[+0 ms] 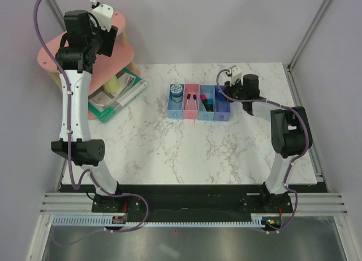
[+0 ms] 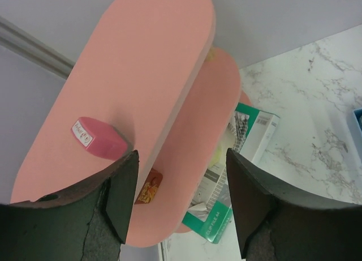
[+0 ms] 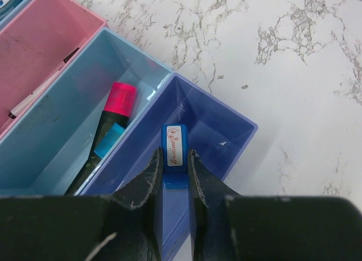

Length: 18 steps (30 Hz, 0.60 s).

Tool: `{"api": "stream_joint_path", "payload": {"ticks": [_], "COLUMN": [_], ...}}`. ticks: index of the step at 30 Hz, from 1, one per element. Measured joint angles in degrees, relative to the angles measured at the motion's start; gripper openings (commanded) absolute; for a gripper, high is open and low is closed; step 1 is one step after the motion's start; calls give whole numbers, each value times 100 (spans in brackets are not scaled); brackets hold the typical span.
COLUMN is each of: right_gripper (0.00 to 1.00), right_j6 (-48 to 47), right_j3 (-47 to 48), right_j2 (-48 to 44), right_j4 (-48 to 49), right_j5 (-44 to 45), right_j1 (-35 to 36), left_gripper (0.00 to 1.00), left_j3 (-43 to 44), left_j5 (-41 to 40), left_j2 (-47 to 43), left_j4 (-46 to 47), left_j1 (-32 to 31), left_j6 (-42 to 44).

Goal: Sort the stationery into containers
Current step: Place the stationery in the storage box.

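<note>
The right gripper (image 3: 174, 160) clamps a small blue rectangular eraser (image 3: 174, 141) over the violet-blue plastic bin (image 3: 218, 125). Released off-centre, it may strike the bin's wall and tumble onto the worktop (image 3: 294, 57). Only the left wrist view shows a pink eraser (image 2: 99, 139), far left of that bin, just outside the wide-open left gripper (image 2: 181, 159).

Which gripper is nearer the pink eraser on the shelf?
Left. The left gripper hovers open just beside the pink eraser; the right gripper is far off, gripping a blue eraser at the violet-blue bin.
</note>
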Motion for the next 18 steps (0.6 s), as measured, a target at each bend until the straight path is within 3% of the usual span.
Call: {"api": "stream_joint_path", "payload": {"ticks": [15,18], "right_gripper": [47,50], "right_j6": [-192,-232], "right_j3": [210,245], "right_j2": [258,258], "right_j4": [-269,-319], "right_j5": [-52,-79], "right_j1": [13,17], "left_gripper": [73,73], "left_j3": [-2,-2], "left_j5": [-920,-970], "left_j2": [184,181], "left_j4": [17,26], "left_j1": [107,107], "left_j6": [-304,-332]}}
